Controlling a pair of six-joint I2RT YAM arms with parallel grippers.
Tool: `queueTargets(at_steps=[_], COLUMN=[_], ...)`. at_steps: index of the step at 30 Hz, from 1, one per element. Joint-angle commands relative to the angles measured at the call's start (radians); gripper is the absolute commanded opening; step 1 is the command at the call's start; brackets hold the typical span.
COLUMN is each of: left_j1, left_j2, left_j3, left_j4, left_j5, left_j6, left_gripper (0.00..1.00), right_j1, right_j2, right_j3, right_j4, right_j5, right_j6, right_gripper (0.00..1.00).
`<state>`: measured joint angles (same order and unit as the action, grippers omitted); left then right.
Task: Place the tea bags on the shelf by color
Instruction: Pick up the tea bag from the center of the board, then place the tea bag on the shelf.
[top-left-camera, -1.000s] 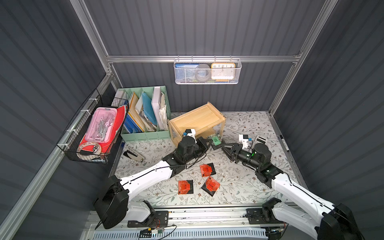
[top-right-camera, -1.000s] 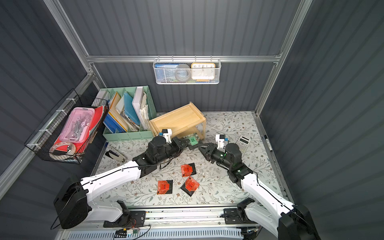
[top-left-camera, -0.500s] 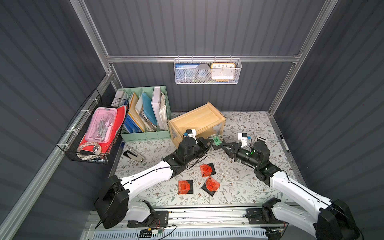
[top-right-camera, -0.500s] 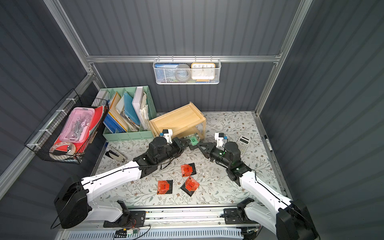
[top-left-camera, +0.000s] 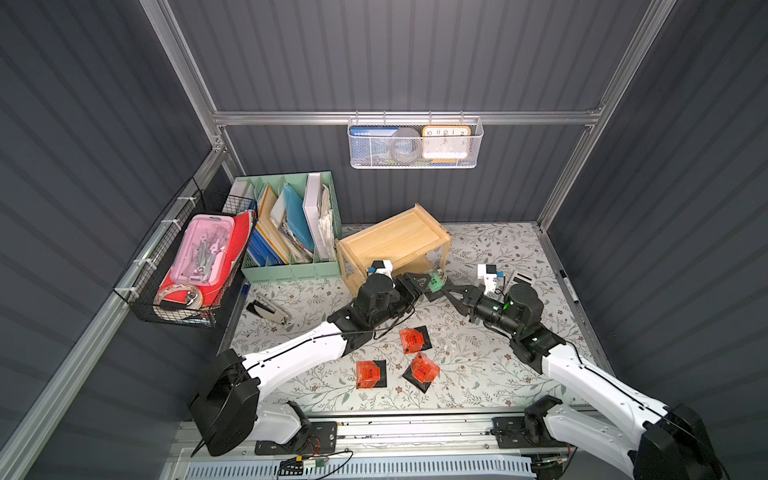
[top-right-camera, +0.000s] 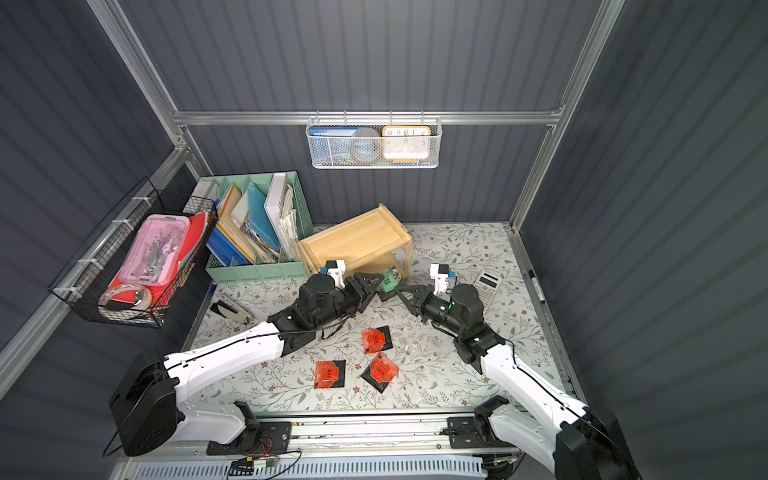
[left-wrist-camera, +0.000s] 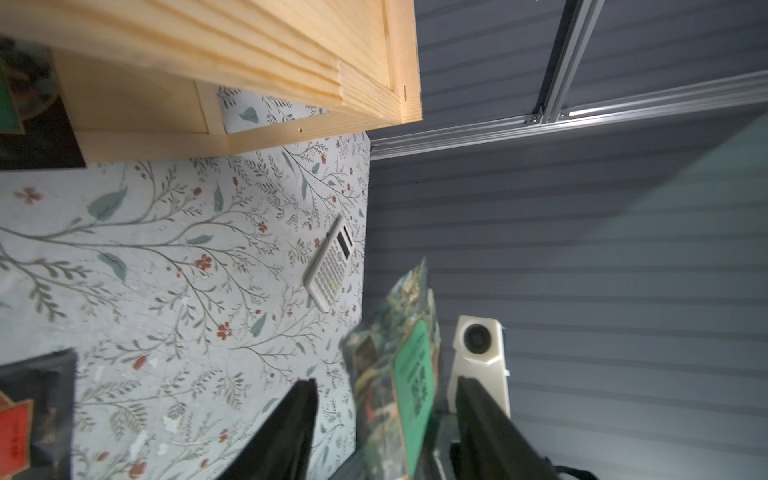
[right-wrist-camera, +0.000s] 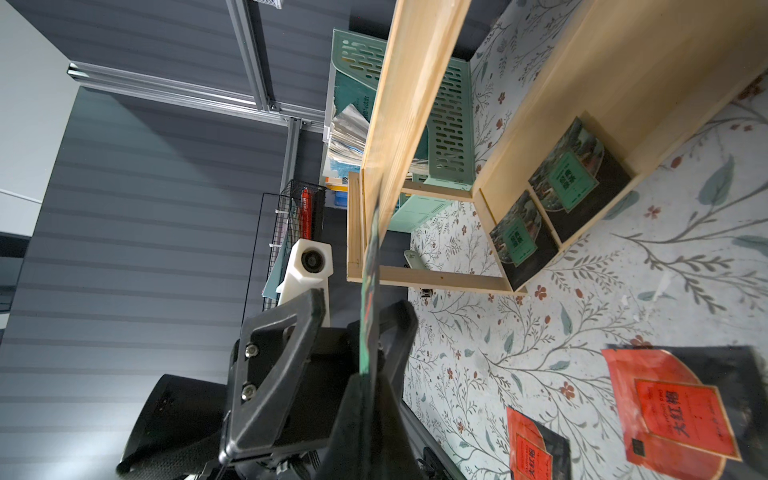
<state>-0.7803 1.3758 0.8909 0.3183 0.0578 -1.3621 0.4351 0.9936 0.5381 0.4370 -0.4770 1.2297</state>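
Green-label tea bag (left-wrist-camera: 415, 370), mottled wrap, apparently pinched by right pincer (right-wrist-camera: 370, 382); left pincer (left-wrist-camera: 384, 382) spread.

Dark ribbed walls (top-left-camera: 415, 62) close round me, framed by aluminium rails (top-left-camera: 291, 117). My bench (top-left-camera: 478, 365) has a pale floral cover. The green organizer (top-left-camera: 291, 274) stands against the back wall; left of it hangs a black wire basket (top-left-camera: 174, 313), above and right of it a white mesh basket (top-left-camera: 374, 158) with a clock (top-left-camera: 446, 143). A stapler (top-left-camera: 268, 311) lies just before it.
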Motion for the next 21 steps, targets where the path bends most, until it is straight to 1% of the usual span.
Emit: queueTargets(at_steps=[1,3,8,11,14,17,21], left_j1=[-0.005,-0.005,-0.006,-0.005,-0.005,-0.005,-0.005], left_j2=[-0.018,-0.034,-0.062,-0.065,-0.058,-0.051,-0.05], left_j3=[0.032,0.036,0.047,0.071,0.099,0.12,0.131], left_j4=[-0.093,-0.146,-0.277,-0.379,-0.46,-0.508,-0.586], left_j5=[-0.015,-0.021,-0.038,-0.049,-0.047,-0.057,-0.061], left_j6=[0.012,0.011,0.012,0.023,0.046,0.076,0.082], left_gripper=[0.75,0.82,0.93,1.0,1.0,1.0,1.0], right_j1=[0.005,0.005,0.004,0.004,0.004,0.001,-0.001], right_j2=[-0.047,-0.079,-0.163,-0.22,-0.262,-0.273,-0.255], right_j3=[-0.026,-0.045,-0.098,-0.121,-0.131,-0.137,-0.145], right_j4=[-0.045,-0.088,-0.158,-0.232,-0.324,-0.38,-0.395], right_j5=[0.028,0.053,0.105,0.141,0.162,0.164,0.153], right_j6=[-0.05,-0.059,-0.089,-0.124,-0.167,-0.191,-0.212], right_gripper=[0.0,0.0,0.0,0.0,0.0,0.0,0.0])
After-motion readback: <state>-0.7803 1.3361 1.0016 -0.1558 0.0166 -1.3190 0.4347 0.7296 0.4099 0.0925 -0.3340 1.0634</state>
